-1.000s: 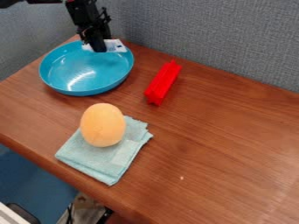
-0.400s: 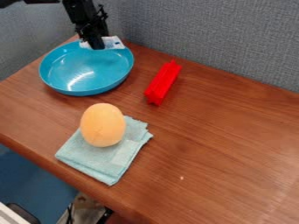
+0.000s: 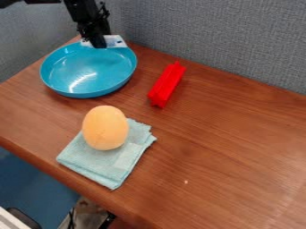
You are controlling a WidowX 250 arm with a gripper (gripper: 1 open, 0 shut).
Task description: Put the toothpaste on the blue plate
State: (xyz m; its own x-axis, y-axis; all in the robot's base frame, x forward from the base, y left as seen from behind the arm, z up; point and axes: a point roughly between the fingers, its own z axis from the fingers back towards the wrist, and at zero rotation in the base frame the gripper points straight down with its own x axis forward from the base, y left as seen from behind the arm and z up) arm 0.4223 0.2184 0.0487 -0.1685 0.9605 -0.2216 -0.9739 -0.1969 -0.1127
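The blue plate (image 3: 84, 76) sits at the back left of the wooden table. My black gripper (image 3: 95, 39) hangs over the plate's far rim, shut on the toothpaste (image 3: 114, 41). The white tube shows on both sides of the fingers, with a bit of print on the right and a smaller white part on the left. The fingertips themselves are dark against the arm and hard to tell apart.
A solid red bar (image 3: 166, 83) lies to the right of the plate. An orange egg-shaped object (image 3: 104, 127) rests on a pale teal folded cloth (image 3: 111, 154) near the table's front edge. A grey wall stands behind the table.
The gripper with the toothpaste has shifted slightly up and to the left over the plate's far rim. Nothing else has moved.
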